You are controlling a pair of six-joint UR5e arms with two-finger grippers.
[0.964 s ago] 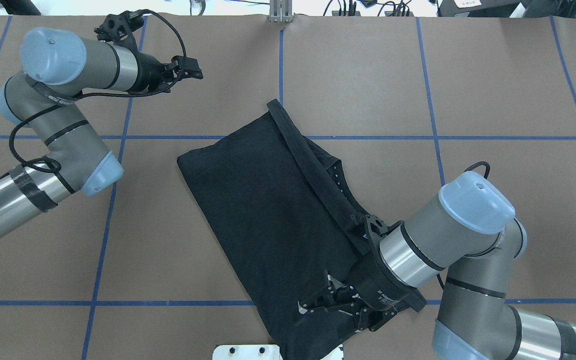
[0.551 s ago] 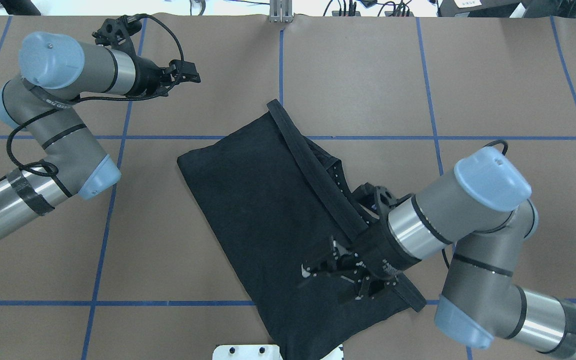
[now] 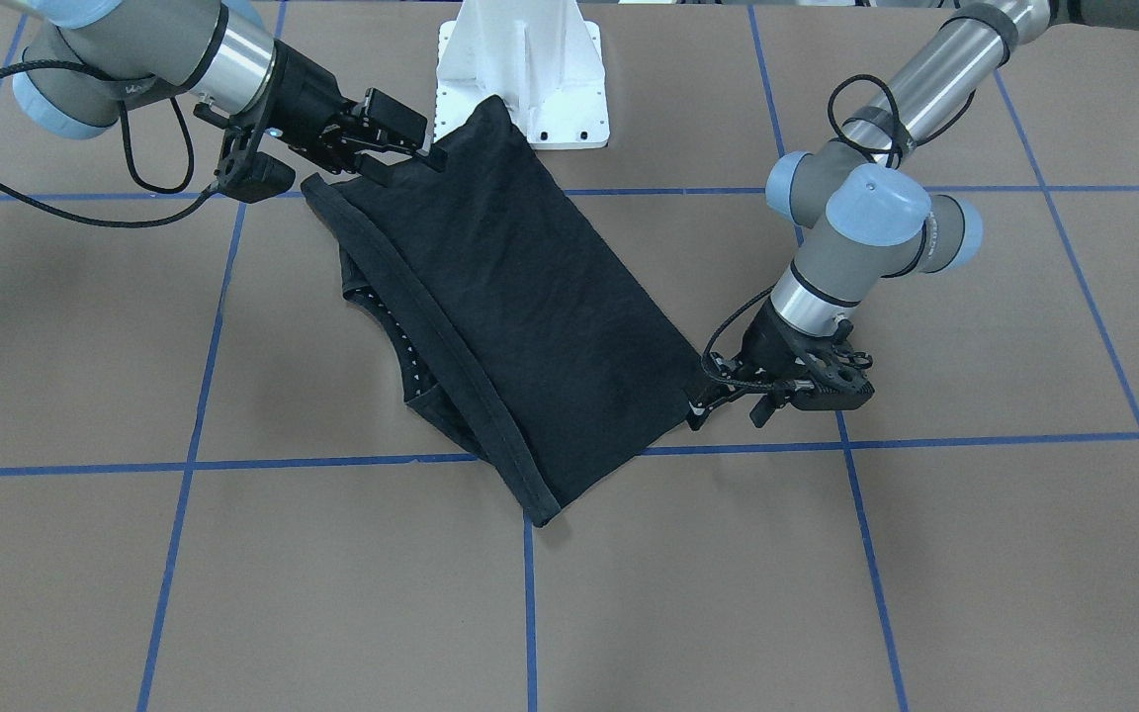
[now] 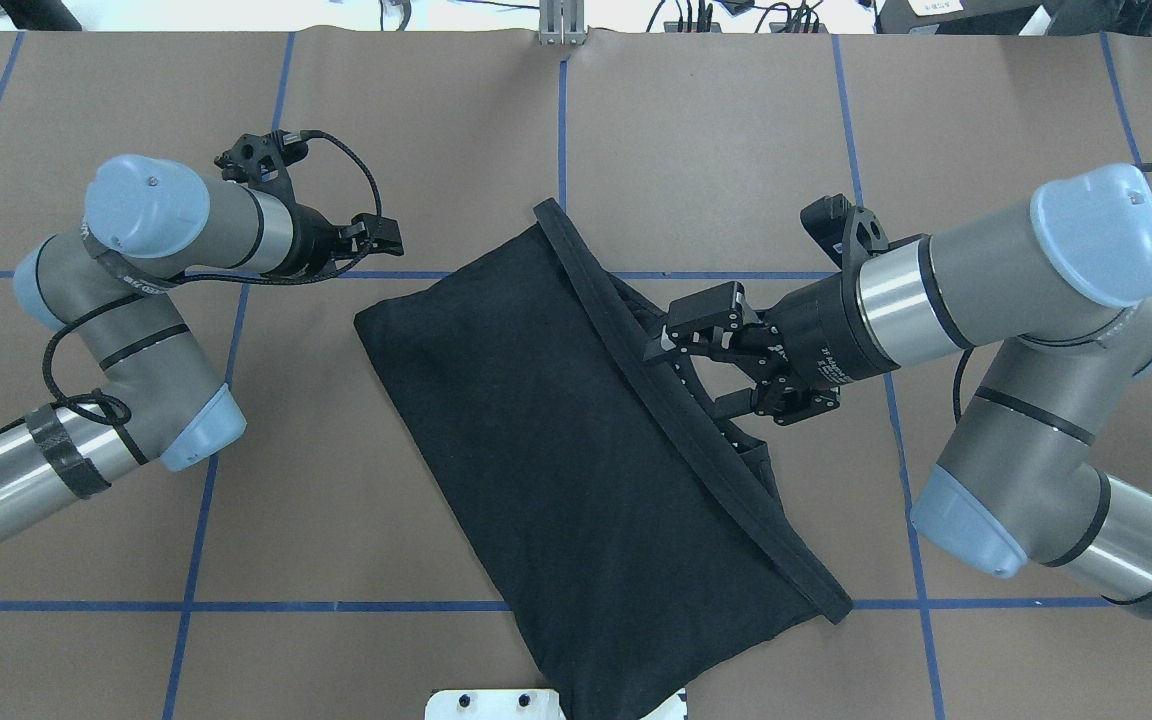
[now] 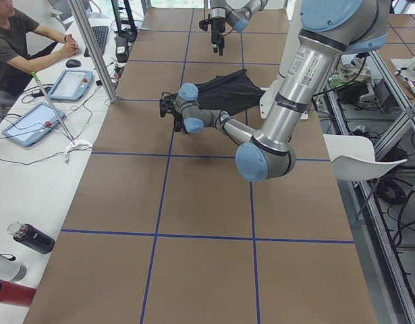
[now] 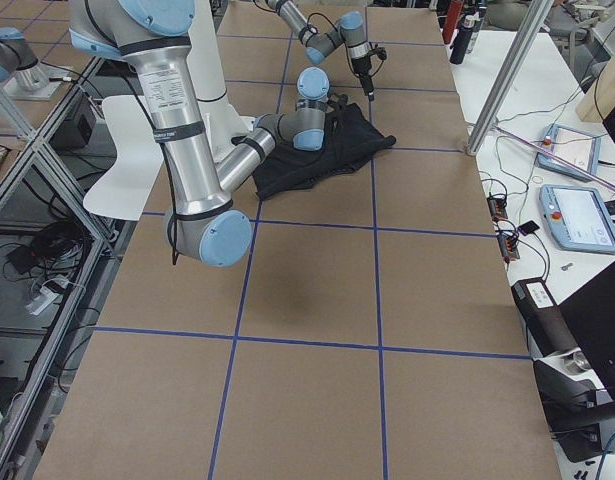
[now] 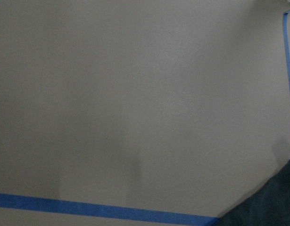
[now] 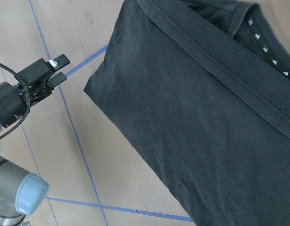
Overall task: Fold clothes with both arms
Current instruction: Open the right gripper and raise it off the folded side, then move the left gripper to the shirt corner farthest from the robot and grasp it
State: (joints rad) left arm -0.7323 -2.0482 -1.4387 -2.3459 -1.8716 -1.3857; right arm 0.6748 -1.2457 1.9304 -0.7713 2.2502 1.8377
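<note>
Black T-shirt (image 4: 556,440) — long axis diagonal | right gripper (image 4: 693,375) wide, empty, above hemmed long edge; left gripper (image 4: 388,235) wide, empty — near opposite corner

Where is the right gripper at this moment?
In the overhead view, the right gripper hovers right of centre, above the black T-shirt at its hemmed right edge.
</note>
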